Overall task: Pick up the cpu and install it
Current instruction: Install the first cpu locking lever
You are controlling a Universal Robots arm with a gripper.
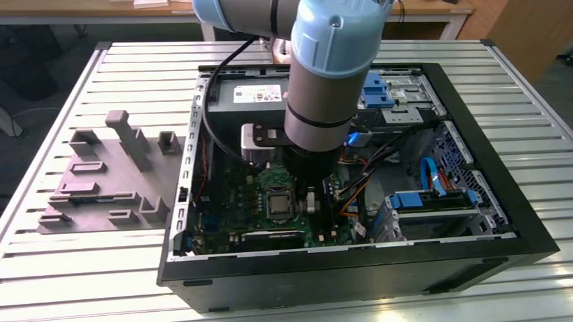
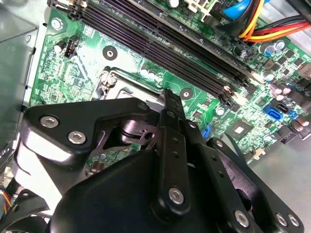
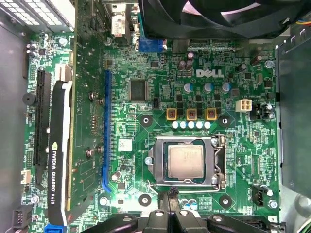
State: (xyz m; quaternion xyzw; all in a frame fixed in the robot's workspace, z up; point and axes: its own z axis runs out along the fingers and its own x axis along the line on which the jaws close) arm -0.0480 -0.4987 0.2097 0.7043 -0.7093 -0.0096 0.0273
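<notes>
1. Silvery-grey and square, the thin flat cpu (image 3: 185,161) lies seated inside the rectangular metal socket frame (image 3: 187,182) on the green circuit board (image 3: 233,160), in the first wrist view.
2. In that view the black gripper (image 3: 171,199) sits at the board's edge just beside the socket frame; one slim black fingertip (image 3: 171,195) ends at the frame's rim, apart from the cpu and not touching it.
3. The fingers look drawn together on nothing, with no chip between them; in the second wrist view a single narrow black finger (image 2: 171,109) points at the corner of the socket frame (image 2: 121,90).
4. Long dark memory slots (image 2: 194,53) run across the board beyond the finger, and orange, yellow and red wires (image 2: 272,29) cross near its far corner.
5. A blue expansion slot (image 3: 106,131) and a black graphics card (image 3: 58,145) stand upright beside the socket, and a black round fan (image 3: 218,17) overhangs the board's opposite edge.
6. In the exterior view the grey and pale-blue robot arm (image 1: 318,87) reaches down into the open black computer case (image 1: 501,221), hiding part of the board (image 1: 241,201).
7. On the slatted metal tabletop (image 1: 90,268), by the case's side at the exterior view's left, rests a grey moulded tray (image 1: 98,181) with raised plastic blocks.
</notes>
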